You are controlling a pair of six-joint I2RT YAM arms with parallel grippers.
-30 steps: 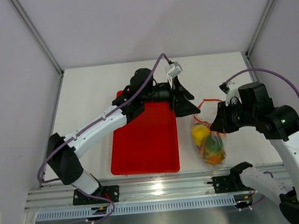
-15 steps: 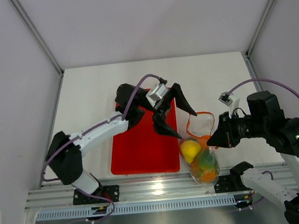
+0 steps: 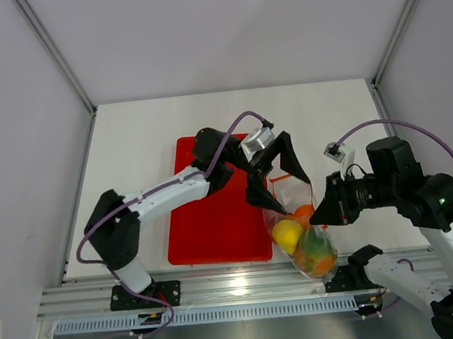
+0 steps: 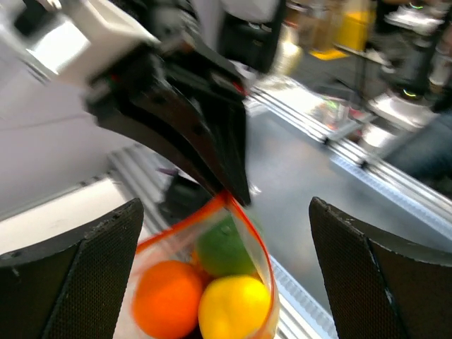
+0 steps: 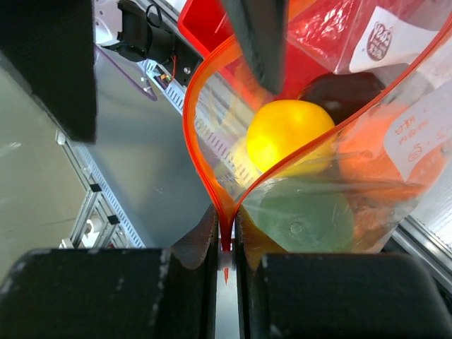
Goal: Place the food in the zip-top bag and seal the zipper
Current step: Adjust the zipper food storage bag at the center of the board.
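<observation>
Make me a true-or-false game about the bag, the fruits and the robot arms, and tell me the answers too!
1. The fruits are inside the bag. True.
2. The right gripper pinches the zipper. True.
3. The left gripper is shut tight. False: its jaws stand wide open above the bag.
4. The bag is zipped shut. False: its mouth gapes open.
5. The tray is blue. False: it is red.
</observation>
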